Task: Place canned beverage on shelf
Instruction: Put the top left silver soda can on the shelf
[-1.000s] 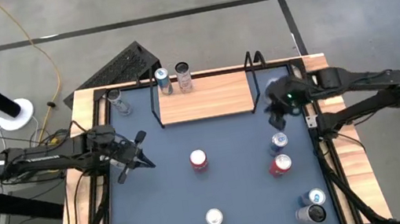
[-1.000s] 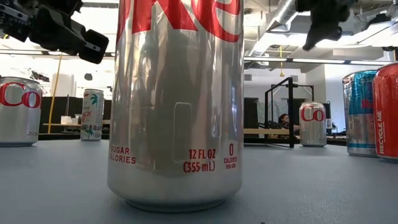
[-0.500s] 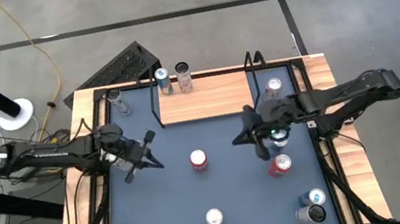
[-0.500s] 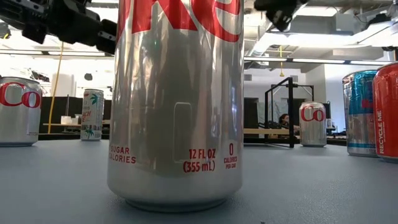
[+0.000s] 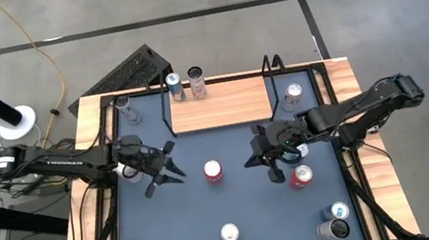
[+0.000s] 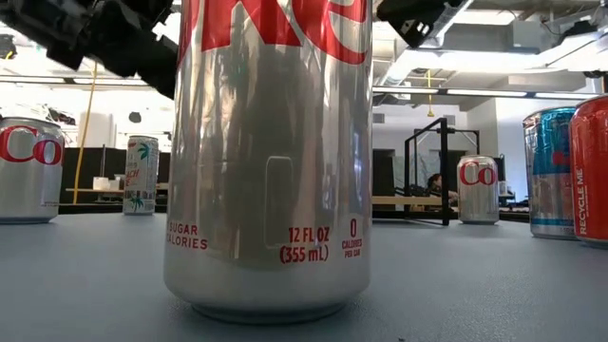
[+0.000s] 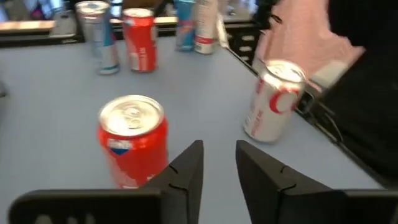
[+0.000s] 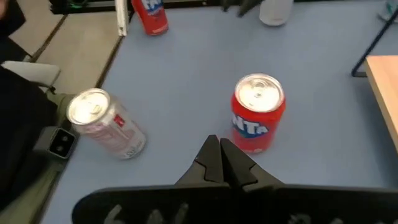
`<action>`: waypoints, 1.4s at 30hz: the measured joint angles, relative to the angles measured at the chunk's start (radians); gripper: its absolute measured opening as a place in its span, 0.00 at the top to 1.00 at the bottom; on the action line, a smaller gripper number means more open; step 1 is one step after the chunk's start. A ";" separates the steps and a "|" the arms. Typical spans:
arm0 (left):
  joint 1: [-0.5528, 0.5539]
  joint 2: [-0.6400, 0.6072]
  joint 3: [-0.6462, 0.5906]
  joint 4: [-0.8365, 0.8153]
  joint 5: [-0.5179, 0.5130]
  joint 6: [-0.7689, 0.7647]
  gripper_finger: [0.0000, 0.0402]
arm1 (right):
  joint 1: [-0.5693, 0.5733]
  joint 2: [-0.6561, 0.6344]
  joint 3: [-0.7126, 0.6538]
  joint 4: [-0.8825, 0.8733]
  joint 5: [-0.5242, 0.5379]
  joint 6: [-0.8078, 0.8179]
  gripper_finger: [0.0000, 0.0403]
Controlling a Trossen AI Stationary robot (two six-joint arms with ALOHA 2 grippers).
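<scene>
Grey-blue tabletop (image 5: 245,209) carries my red aluminium can (image 5: 213,170) mid-table; left gripper (image 5: 173,170), fingers slightly apart, hovers just left; right gripper (image 5: 264,166), fingers together, right. Light-wood shelf (image 5: 221,104) sits far.

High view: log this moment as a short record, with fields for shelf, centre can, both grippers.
shelf: light-wood board at the table's far edge, two cans standing at its far left corner
centre can: red can upright on the grey-blue tabletop, untouched
left gripper: left of the red can, fingers slightly apart, empty
right gripper: right of the red can, shut, empty
</scene>
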 joint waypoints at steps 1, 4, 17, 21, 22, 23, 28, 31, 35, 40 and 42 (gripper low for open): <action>0.000 -0.017 0.020 -0.049 -0.027 -0.014 0.77 | 0.001 -0.001 0.000 -0.002 0.000 0.000 1.00; 0.000 -0.064 0.126 -0.295 -0.180 -0.012 0.74 | 0.001 -0.007 -0.001 -0.005 -0.002 0.001 1.00; 0.000 -0.004 0.560 -1.221 -0.522 -0.216 0.66 | -0.016 0.013 -0.001 -0.004 0.000 -0.074 1.00; 0.000 0.036 0.656 -1.405 -0.528 -0.267 0.60 | -0.030 0.010 -0.001 -0.001 0.002 -0.085 1.00; 0.000 0.041 0.673 -1.428 -0.528 -0.276 0.58 | -0.031 0.011 -0.001 -0.003 0.002 -0.085 1.00; 0.000 0.044 0.686 -1.444 -0.527 -0.287 0.57 | -0.031 0.011 -0.001 -0.004 0.002 -0.085 1.00; 0.000 0.047 0.696 -1.513 -0.498 -0.340 0.46 | -0.031 0.011 -0.001 -0.004 0.002 -0.120 1.00; 0.000 0.058 0.696 -1.611 -0.533 -0.411 0.40 | -0.031 0.011 -0.001 -0.003 0.002 -0.139 1.00; 0.001 0.088 0.696 -1.713 -0.573 -0.497 0.33 | -0.031 0.011 -0.001 -0.003 0.002 -0.170 1.00; 0.001 0.126 0.696 -1.724 -0.534 -0.507 0.28 | -0.034 0.011 -0.001 -0.004 0.001 -0.190 1.00; 0.001 0.138 0.696 -1.727 -0.528 -0.508 0.28 | -0.035 0.011 -0.001 -0.009 0.001 -0.190 1.00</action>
